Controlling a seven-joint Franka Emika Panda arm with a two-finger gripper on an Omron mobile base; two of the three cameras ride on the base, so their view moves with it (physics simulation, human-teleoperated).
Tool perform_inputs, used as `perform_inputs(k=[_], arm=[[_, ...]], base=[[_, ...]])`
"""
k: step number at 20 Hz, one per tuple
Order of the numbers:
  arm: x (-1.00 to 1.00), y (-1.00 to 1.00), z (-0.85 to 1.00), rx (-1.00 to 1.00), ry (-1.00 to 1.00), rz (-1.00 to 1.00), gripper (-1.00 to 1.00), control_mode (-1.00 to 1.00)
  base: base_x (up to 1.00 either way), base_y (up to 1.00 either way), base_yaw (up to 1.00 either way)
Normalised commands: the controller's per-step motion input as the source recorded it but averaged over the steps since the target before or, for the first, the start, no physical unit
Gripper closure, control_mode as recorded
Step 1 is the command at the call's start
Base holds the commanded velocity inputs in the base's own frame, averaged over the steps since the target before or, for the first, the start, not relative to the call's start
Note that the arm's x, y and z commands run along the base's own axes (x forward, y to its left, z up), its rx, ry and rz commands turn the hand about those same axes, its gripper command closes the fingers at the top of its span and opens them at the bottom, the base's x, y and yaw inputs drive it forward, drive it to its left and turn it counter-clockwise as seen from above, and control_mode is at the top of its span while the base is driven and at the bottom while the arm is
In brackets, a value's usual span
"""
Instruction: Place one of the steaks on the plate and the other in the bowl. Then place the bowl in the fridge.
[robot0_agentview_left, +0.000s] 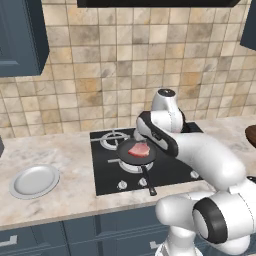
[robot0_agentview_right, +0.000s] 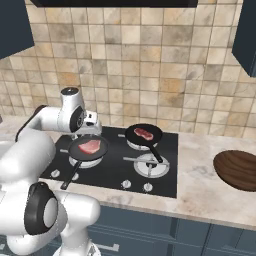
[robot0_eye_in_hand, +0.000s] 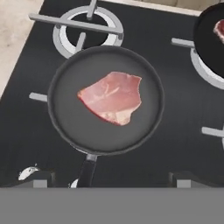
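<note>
Hand view — steak (robot0_eye_in_hand: 113, 97) in pan (robot0_eye_in_hand: 70, 124).

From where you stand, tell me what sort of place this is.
A home kitchen, most likely: a black gas hob set into a marble-look counter, a tiled back wall, and steaks lying in frying pans on the burners.

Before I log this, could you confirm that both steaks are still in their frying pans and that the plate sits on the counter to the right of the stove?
Not quite: the plate sits left of the stove, as the left base view shows. Both steaks do lie in their frying pans.
</note>
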Motion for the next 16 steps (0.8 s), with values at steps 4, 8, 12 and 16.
perform_inputs(k=[4,8,12,16], arm=[[0.20,-0.11,-0.40,0.00,0.00,0.13,-1.00,-1.00],[0.21,-0.09,-0.32,-0.01,0.00,0.10,-1.00,-1.00],[0.05,0.00,-0.04,0.00,0.00,0.00,-1.00,-1.00],[0.50,-0.02,-0.39,-0.14,0.05,-0.01,-1.00,-1.00]], base=[[0.00,0.00,0.00],[0.00,0.00,0.00],[0.00,0.00,0.00],[0.00,0.00,0.00]])
